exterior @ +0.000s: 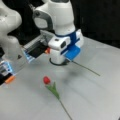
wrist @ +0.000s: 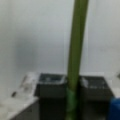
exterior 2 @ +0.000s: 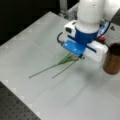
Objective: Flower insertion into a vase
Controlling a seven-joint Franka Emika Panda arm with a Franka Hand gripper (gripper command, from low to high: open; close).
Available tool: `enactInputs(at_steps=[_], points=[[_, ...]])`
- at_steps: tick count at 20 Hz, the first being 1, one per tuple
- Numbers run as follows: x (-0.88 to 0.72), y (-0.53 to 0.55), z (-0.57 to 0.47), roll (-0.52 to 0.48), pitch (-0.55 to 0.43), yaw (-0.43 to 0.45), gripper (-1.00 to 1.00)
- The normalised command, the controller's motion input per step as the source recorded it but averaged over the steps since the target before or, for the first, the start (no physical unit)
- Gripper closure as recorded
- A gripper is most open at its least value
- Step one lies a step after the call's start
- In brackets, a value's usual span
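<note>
The gripper [wrist: 72, 93] is well above the table [exterior: 100, 100] and its two pads pinch a green flower stem [wrist: 76, 50] that runs out in front of it. The brown vase [exterior 2: 112, 58] stands just beside the gripper, and a red tulip [exterior: 46, 80] lies apart on the table. To do this well, I think the grasp must stay firm but gentle, so the thin stem does not slip or bend.

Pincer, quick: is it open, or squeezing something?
Pincer: closed on the thin green flower stem, which runs between its two dark fingers, well above the pale grey table.
</note>
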Motion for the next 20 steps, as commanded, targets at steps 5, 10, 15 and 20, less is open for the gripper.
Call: enactInputs(at_steps=[5, 10, 15, 20], points=[[-0.21, -0.14, 0.24, 0.111, -0.008, 0.07, 1.0], [-0.23, -0.14, 0.27, 0.172, -0.01, 0.02, 1.0], [-0.17, -0.11, 0.13, 0.164, 0.058, -0.028, 1.0], [-0.27, -0.07, 0.27, 0.141, 0.11, -0.05, 1.0]])
